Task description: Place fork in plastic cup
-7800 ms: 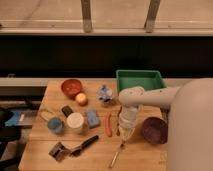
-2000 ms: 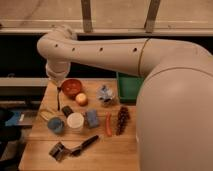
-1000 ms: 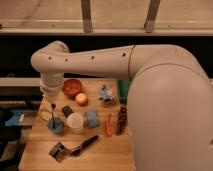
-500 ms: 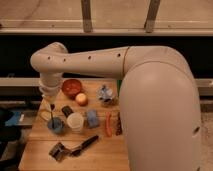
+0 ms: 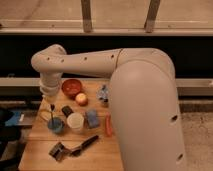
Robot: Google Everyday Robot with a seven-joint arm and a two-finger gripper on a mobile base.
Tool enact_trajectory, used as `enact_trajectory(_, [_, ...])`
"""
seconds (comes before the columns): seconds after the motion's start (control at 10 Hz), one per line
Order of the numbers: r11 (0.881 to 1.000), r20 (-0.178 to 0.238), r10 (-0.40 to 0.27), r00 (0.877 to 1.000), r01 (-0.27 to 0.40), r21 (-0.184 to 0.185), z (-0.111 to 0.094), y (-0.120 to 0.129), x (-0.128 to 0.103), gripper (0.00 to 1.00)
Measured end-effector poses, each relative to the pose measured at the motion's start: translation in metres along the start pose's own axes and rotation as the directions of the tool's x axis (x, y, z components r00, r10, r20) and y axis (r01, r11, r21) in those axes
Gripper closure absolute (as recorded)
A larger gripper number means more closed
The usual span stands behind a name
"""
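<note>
Hovering end effector (image 5: pixel 50 101), one fork (image 5: pixel 51 114), one plastic cup (image 5: pixel 55 125)

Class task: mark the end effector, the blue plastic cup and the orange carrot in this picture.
end effector (image 5: pixel 50 106), camera view, lower tip above the cup.
blue plastic cup (image 5: pixel 55 125), camera view, front wall.
orange carrot (image 5: pixel 108 125), camera view, middle of its length.

2 cups (image 5: pixel 75 121), 1 fork (image 5: pixel 52 113), 1 bowl (image 5: pixel 71 87), 1 carrot (image 5: pixel 108 125)
</note>
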State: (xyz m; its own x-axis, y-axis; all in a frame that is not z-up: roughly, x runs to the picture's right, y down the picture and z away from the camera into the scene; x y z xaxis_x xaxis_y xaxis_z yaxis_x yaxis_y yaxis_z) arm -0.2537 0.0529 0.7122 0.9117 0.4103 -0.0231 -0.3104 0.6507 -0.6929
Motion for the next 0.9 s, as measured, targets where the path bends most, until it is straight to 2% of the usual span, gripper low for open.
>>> enact_trajectory(0.5, [0.999, -0.03, 0.004, 1.0, -0.005, -0.047, 0.022, 0.005, 0.005, 1.0])
enact_trajectory(0.9, [0.999, -0.029, 0.001, 1.0, -0.003, -0.053, 0.024, 0.005, 0.006, 1.0])
